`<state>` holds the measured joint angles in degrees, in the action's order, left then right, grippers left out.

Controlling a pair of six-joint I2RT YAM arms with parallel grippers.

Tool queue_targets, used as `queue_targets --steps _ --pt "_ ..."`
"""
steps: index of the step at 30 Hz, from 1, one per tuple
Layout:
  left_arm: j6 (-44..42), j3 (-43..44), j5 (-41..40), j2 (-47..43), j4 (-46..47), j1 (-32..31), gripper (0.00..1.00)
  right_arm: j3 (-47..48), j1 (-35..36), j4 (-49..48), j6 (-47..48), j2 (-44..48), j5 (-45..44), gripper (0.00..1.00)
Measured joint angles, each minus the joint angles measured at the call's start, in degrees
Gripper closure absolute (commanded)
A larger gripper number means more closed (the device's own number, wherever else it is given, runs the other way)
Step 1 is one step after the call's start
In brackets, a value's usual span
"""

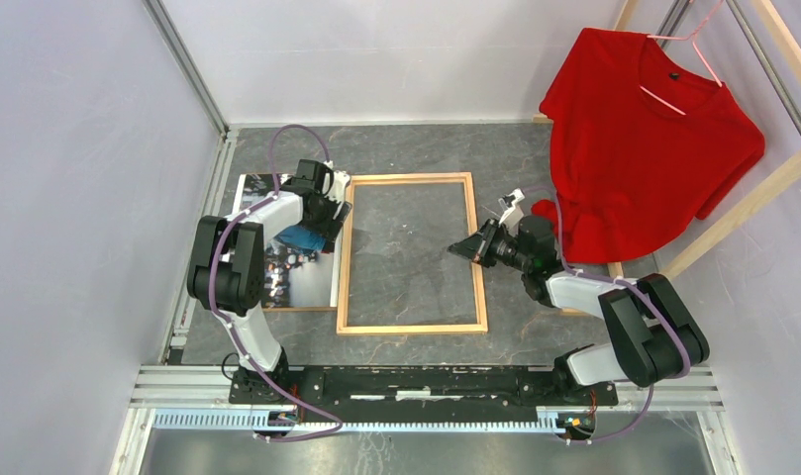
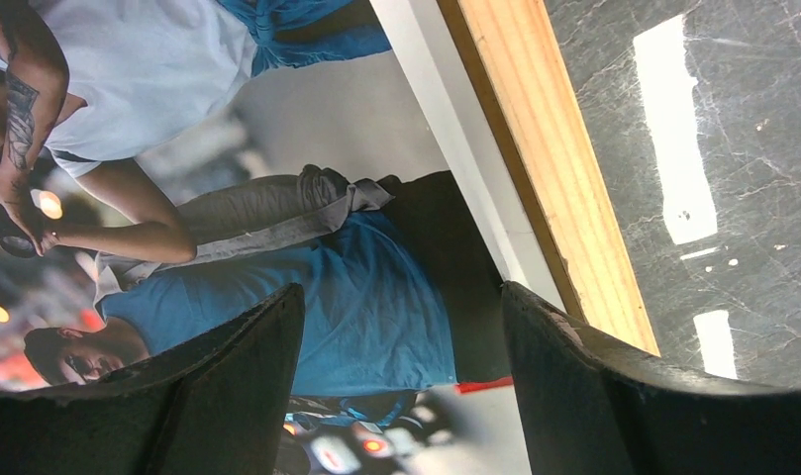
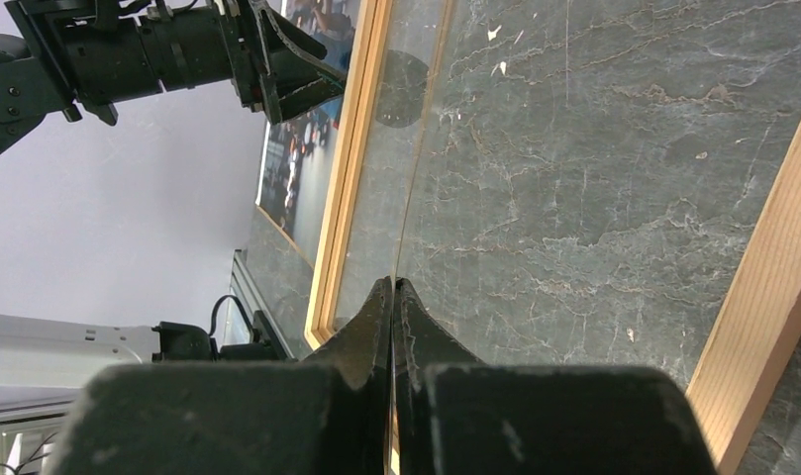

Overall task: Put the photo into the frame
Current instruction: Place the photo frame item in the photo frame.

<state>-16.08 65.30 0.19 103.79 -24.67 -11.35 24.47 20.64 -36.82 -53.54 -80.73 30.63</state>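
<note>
**A:** Left gripper (image 2: 401, 297), what do we log?

**B:** Released. Its fingers stand wide apart with nothing between them. They hang over the photo (image 2: 228, 119), close to its white right edge. We cannot tell whether the tips touch the print.

**A:** And the right gripper (image 3: 393, 284)?

**B:** Clenched. We see its fingertips pressed together on the near edge of a thin clear sheet (image 3: 384, 198). We see the sheet almost edge-on, running away from the tips above the frame (image 1: 411, 179).

**A:** Arm poses?

**B:** The left arm rises from its base with the elbow folded high and the wrist turned right, toward the frame's left rail. The right arm sits low and reaches left across the right rail, so its gripper is over the frame's opening.

**A:** Where do we put the photo?

**B:** Flat on the table (image 1: 426, 148), left of the frame, with its right edge hard against the left rail. The frame lies flat mid-table, and the dark stone shows through it. A red T-shirt (image 1: 644, 148) hangs at the far right.
</note>
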Motion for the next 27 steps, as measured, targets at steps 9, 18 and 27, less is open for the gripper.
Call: queue_targets --steps 9,18,27 --pt "-0.02 0.00 -0.46 0.00 0.17 -0.35 0.21 0.66 1.11 3.52 3.37 -0.76 -2.93 0.44" --pt "-0.02 -0.02 -1.14 -0.02 0.17 -0.42 0.21 7.45 4.02 20.61 12.63 -0.70 -11.72 0.09" --pt "-0.02 -0.02 -1.16 -0.02 0.17 -0.42 0.21 12.79 6.51 34.56 21.27 0.68 -22.53 0.07"
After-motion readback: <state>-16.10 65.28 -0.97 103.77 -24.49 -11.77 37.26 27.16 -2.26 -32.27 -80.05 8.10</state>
